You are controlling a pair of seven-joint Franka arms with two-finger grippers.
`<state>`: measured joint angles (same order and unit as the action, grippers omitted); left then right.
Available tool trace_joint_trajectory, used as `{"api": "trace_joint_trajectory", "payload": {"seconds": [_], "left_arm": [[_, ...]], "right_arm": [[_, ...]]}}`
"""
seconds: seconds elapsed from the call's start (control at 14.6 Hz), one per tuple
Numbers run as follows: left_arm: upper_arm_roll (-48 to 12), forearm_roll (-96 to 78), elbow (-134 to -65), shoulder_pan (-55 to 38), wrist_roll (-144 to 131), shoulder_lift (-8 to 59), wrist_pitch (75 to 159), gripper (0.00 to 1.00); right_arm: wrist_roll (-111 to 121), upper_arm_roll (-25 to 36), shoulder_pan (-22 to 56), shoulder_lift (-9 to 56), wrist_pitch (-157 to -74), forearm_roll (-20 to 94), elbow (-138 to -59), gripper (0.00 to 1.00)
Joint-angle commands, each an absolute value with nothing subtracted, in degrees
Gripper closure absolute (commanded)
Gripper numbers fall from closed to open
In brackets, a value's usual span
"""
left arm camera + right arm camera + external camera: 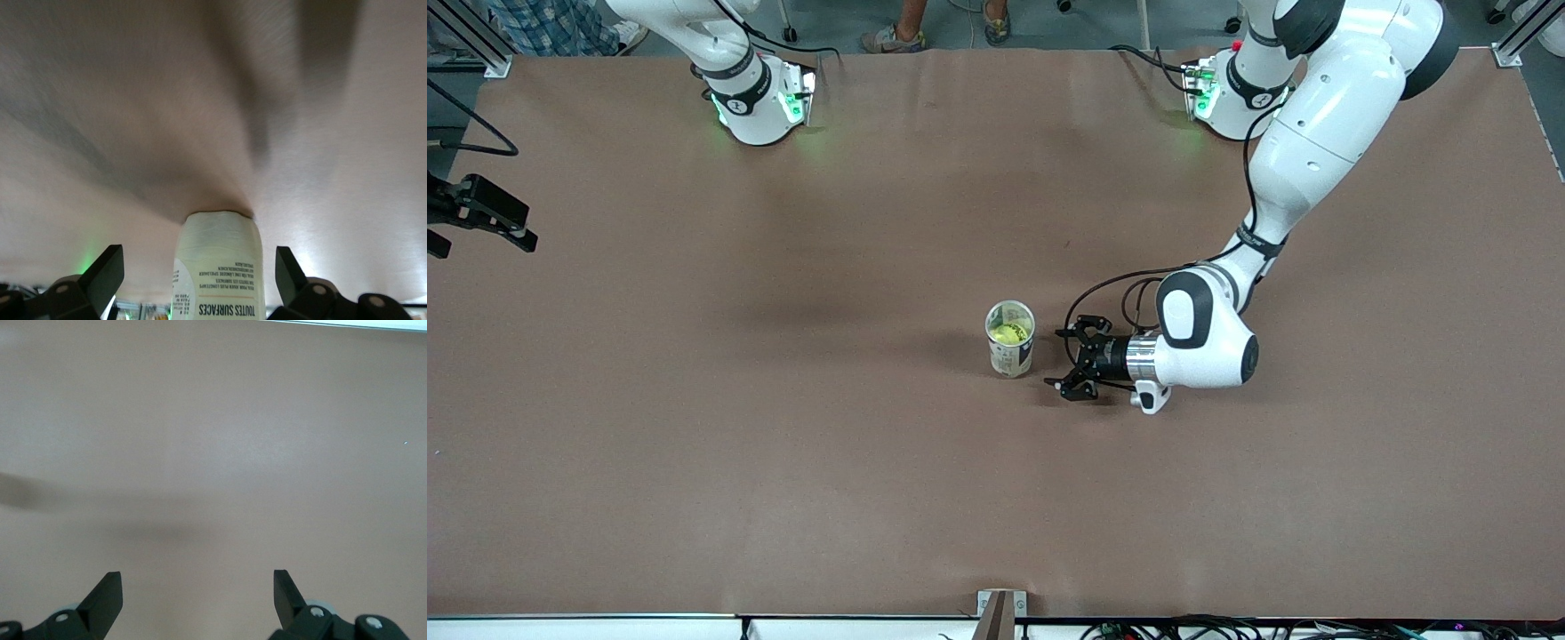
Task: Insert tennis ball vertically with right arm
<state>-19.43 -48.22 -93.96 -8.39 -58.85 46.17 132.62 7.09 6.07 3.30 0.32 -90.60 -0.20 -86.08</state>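
Observation:
A pale labelled canister point(1011, 351) stands upright near the middle of the table, its top open. The yellow-green tennis ball point(1010, 334) lies inside it. My left gripper point(1056, 359) is low and tilted beside the canister, on the side toward the left arm's end. It points at the canister, is open and stops just short of it. In the left wrist view the canister point(218, 267) fills the space ahead between the spread fingers of the left gripper point(199, 257), untouched. My right gripper point(197, 581) is open over bare table, holding nothing.
Brown table cover point(783, 444) runs all round the canister. Both arm bases point(760, 102) point(1232, 98) stand at the edge farthest from the front camera. A black piece of hardware with a cable point(482, 213) juts in at the right arm's end.

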Motion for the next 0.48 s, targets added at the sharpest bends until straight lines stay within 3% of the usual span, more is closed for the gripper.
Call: {"api": "trace_joint_trajectory", "payload": {"seconds": [0.0,0.21,0.41], "left_arm": [[-15.84,-39.16,-95.01,-8.52,-61.17,38.44,125.56,0.00],[-9.42,-30.71,-89.50,-6.60,-61.17,33.32,112.81,0.00],[-8.79,-16.30,-82.11,-4.22,-61.00,30.94,98.91,0.00]], "right_arm": [[7.38,5.19,2.02,0.44,-90.61,-1.23,-85.78,0.00],[7.38,5.19,2.02,0.79,-90.62,-1.49,-85.78,0.00],[7.47,5.19,2.11,0.70,-90.62,-1.49,-85.78,0.00]]}}
